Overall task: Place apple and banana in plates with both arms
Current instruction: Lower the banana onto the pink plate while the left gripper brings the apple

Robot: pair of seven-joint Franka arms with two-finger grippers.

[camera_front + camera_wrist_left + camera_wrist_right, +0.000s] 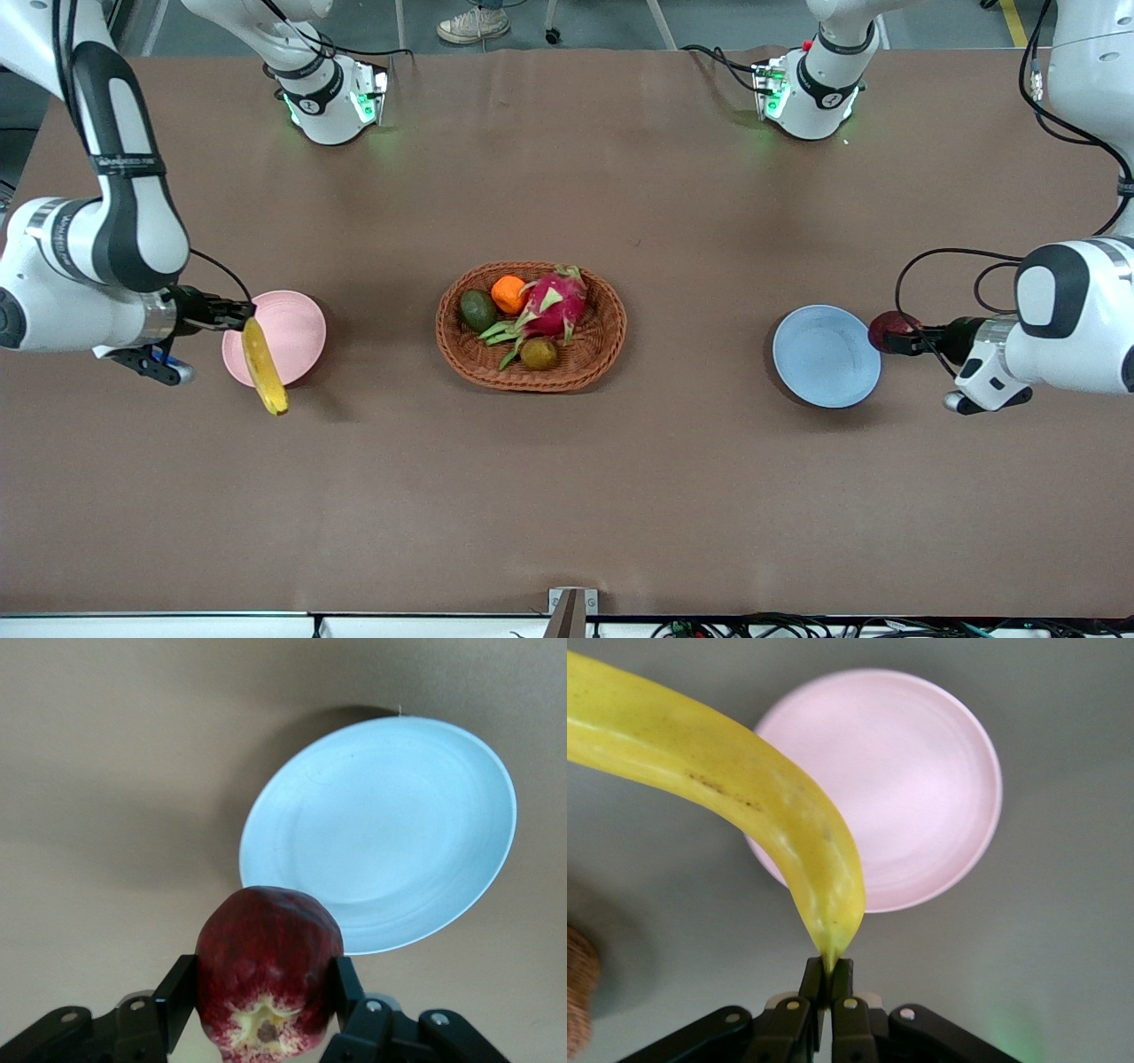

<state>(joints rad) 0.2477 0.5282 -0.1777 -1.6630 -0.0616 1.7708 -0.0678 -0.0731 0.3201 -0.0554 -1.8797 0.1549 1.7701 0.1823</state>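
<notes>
I see the brown table carrying a pink plate under my right gripper, a wicker basket midway, a blue plate beside my left gripper

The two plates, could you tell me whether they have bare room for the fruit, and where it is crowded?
Both are bare: the pink plate under the right gripper with the banana, and the blue plate beside the left gripper with the apple. The wicker basket between them is crowded.

Right pincer gripping banana over pink plate, left pincer gripping apple beside blue plate, wicker basket between plates.
</notes>
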